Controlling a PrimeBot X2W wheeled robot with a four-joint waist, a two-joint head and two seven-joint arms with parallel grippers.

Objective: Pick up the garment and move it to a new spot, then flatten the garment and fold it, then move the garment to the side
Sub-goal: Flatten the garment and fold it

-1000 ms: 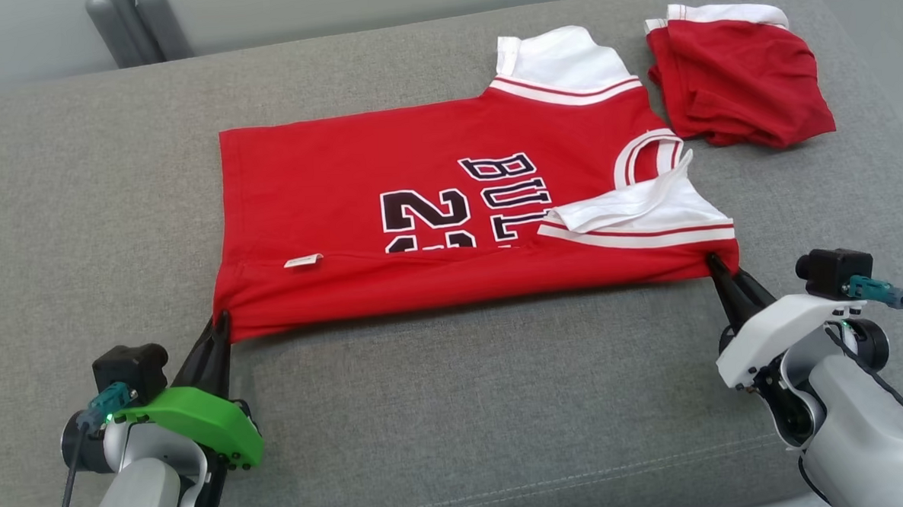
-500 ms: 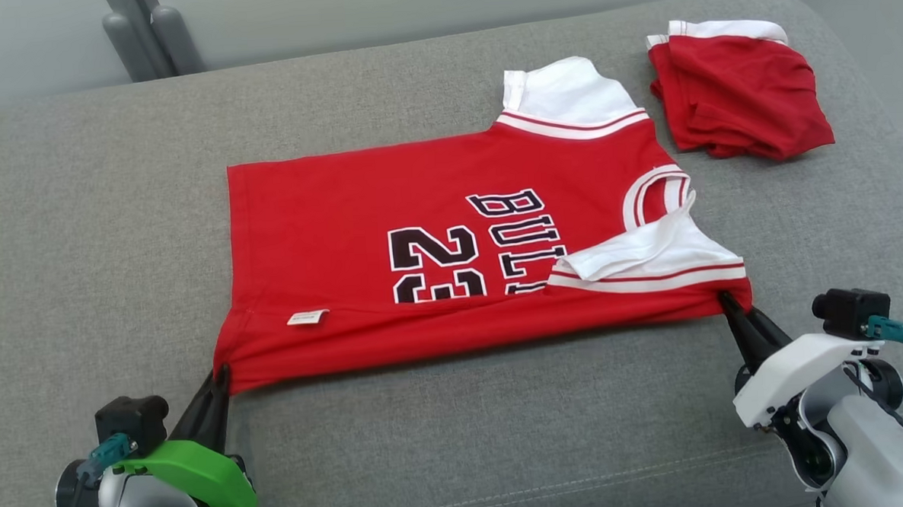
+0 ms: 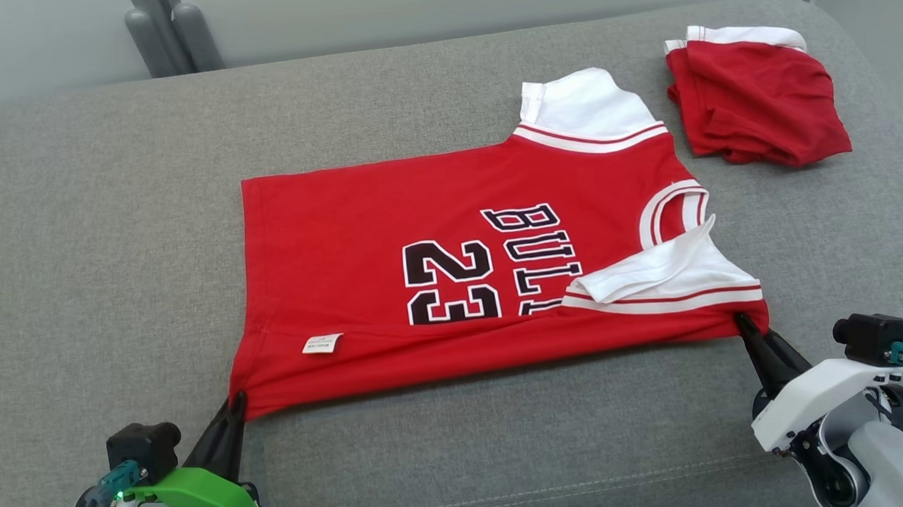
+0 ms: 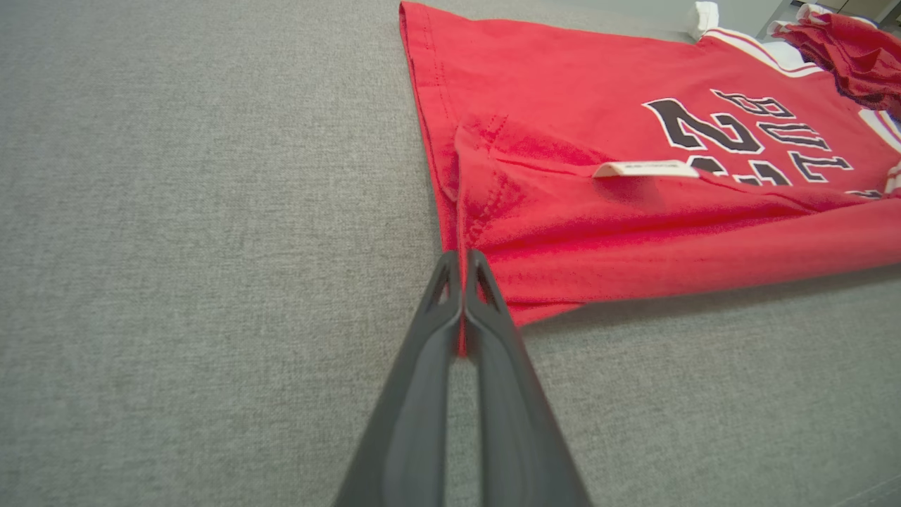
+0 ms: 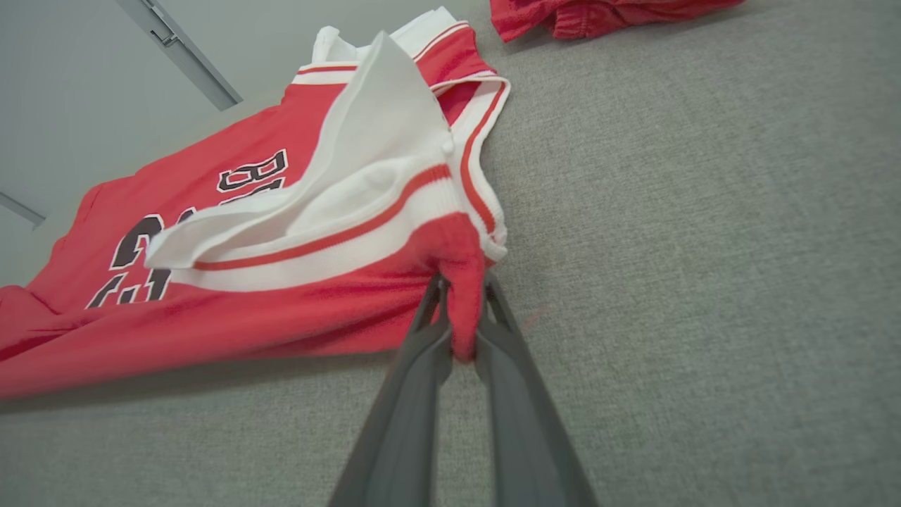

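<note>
The garment (image 3: pixel 389 226) is a red jersey with white sleeves, black "23" and lettering, spread sideways on the grey couch seat (image 3: pixel 84 224). Its near edge is lifted and stretched between my two grippers. My left gripper (image 3: pixel 237 404) is shut on the hem corner at the lower left; the left wrist view shows the garment (image 4: pixel 605 218) pinched at my left gripper (image 4: pixel 461 257). My right gripper (image 3: pixel 742 321) is shut on the shoulder corner under the folded-over white sleeve (image 3: pixel 666 271); in the right wrist view red cloth (image 5: pixel 461 282) bunches between the fingers of my right gripper (image 5: pixel 461 282).
A second crumpled red garment with white trim (image 3: pixel 757 103) lies at the far right of the seat. Grey metal legs (image 3: pixel 171 37) stand behind the couch at the back left. The seat's front seam (image 3: pixel 508 495) runs near the grippers.
Both grippers have pulled the near edge toward the robot, uncovering more of the "23". The head camera has also shifted, so the whole picture sits lower and to the right.
</note>
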